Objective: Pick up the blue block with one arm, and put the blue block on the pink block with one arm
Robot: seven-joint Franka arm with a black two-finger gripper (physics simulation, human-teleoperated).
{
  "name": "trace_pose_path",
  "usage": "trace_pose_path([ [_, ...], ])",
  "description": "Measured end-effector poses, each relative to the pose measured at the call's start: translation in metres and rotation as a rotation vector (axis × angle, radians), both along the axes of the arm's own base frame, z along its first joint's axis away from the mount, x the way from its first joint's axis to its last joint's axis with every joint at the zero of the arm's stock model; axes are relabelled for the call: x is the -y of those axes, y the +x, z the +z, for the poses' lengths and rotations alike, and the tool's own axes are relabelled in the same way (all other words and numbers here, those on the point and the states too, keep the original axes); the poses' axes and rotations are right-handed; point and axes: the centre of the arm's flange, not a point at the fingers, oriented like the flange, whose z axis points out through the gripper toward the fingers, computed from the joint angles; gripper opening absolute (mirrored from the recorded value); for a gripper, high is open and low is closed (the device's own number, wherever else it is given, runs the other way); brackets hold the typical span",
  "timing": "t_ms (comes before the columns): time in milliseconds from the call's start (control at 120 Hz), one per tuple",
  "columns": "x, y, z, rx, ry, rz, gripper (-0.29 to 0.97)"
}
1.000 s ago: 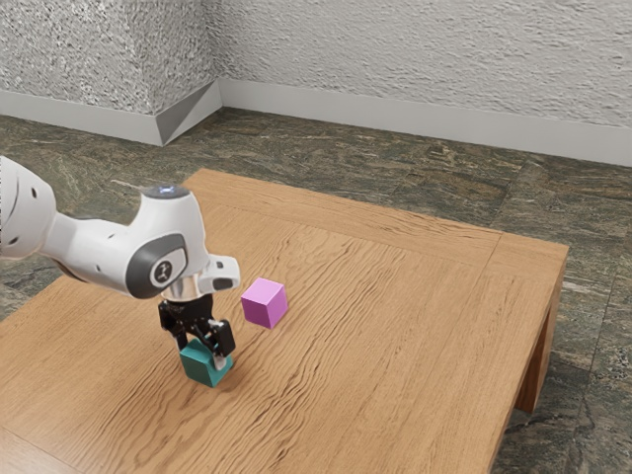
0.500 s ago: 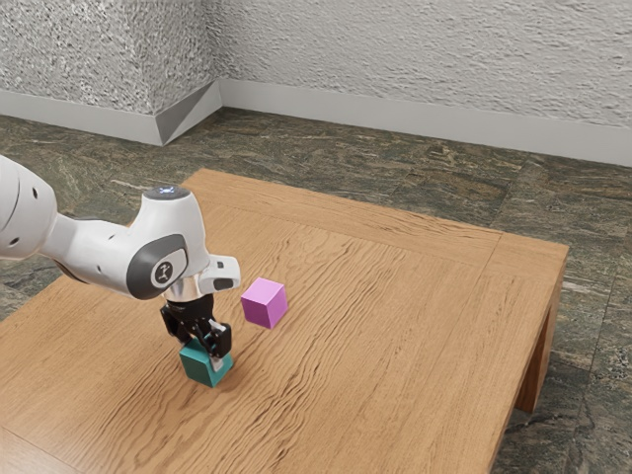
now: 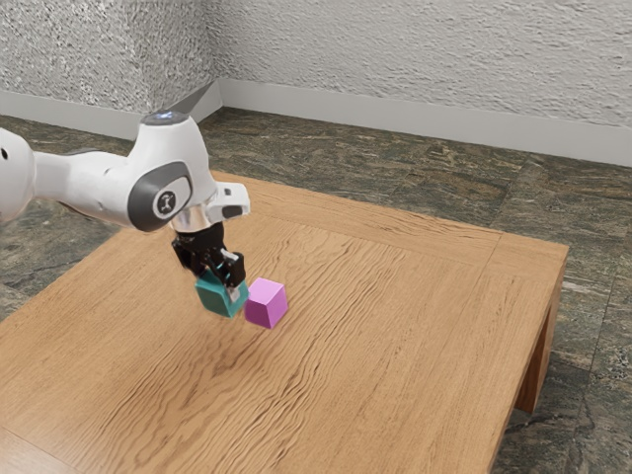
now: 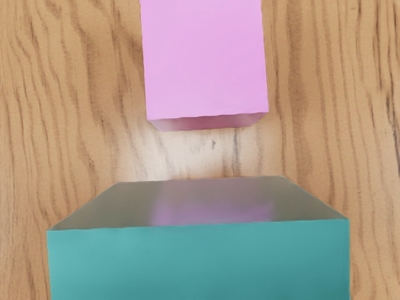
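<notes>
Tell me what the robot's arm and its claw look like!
The arm is white and made of smooth, rounded tube pieces. Its last joint has a dark grey round cap with a small white mark in the middle. At the end sits a black gripper with two short fingers.

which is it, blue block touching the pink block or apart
Apart. The wrist view shows bare table between the blue block and the pink block.

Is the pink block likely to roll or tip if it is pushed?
Probably not: the pink block is a cube lying flat on the table, so rolling seems unlikely. It looks rigid, with sharp straight edges. On the smooth wood it may slide instead.
</notes>
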Motion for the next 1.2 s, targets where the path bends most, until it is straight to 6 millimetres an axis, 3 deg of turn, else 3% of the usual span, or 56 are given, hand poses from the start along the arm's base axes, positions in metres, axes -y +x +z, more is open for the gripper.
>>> trace_pose_path([
  [183, 0.012, 0.018, 0.009, -0.024, 0.0, -0.022, 0.34],
  [783, 0.006, 0.08, -0.018, -0.102, 0.0, -0.021, 0.33],
  [1200, 0.007, 0.098, -0.029, -0.123, -0.001, -0.037, 0.33],
])
